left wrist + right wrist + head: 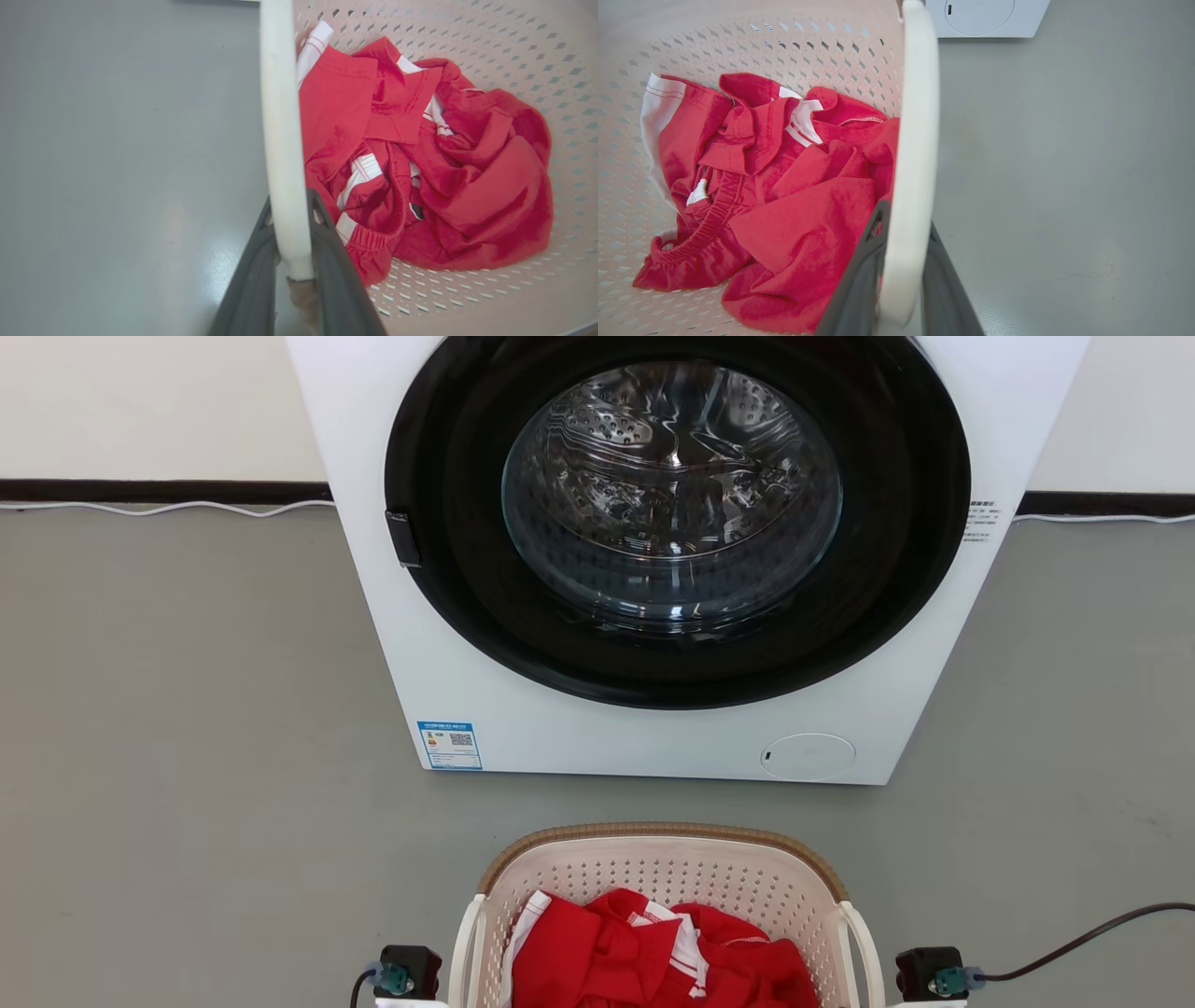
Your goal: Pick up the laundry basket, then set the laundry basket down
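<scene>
Laundry basket (667,877), cream-white and perforated with a brown woven-look rim, is at the near middle of the grey floor (187,709), just in front of a white washing machine (560,728) with a round, dark-ringed glass door. Whether the basket rests on the floor or hangs just above it cannot be told. A crumpled heap of red clothing (444,163) with white trim lies inside. The left gripper (290,205) has its two dark fingers closed narrowly around the white left handle (280,116), one finger on each side of the loop. The right gripper (906,219) clasps the white right handle (917,116) the same way. A black cable (1092,933) runs from the right gripper's wrist device to the right edge of the head view.
</scene>
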Motion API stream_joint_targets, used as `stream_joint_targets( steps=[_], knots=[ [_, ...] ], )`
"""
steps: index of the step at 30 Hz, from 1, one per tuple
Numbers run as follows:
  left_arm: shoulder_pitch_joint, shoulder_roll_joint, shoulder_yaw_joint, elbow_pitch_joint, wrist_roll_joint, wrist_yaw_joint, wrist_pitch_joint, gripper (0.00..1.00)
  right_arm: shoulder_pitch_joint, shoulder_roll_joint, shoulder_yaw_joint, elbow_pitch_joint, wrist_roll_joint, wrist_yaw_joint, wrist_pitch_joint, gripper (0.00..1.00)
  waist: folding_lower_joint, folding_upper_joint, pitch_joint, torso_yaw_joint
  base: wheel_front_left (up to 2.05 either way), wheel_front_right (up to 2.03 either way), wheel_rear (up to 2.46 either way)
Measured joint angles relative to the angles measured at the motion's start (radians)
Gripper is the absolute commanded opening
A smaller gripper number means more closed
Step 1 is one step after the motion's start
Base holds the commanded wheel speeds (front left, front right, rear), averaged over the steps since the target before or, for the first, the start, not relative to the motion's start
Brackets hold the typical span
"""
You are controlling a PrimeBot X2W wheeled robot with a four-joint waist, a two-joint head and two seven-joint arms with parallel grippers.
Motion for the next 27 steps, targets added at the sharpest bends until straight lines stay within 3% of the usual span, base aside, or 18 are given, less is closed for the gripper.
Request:
stream_joint_targets(
  steps=[15, 27],
  knots=[
    [-0.012, 0.0, -0.01, 0.012, -0.009, 0.0, -0.014, 0.0, -0.011, 0.0, 0.039, 0.002, 0.022, 0.0, -0.034, 0.0, 0.0001, 0.0, 0.022, -0.003, 0.0, 0.0, 0.0],
    [-0.091, 0.002, -0.01, 0.016, -0.009, 0.0, -0.056, 0.0, -0.102, -0.004, 0.061, 0.008, 0.011, 0.0, -0.088, 0.0, 0.0001, 0.0, 0.132, -0.008, 0.0, 0.0, 0.0]
  ],
)
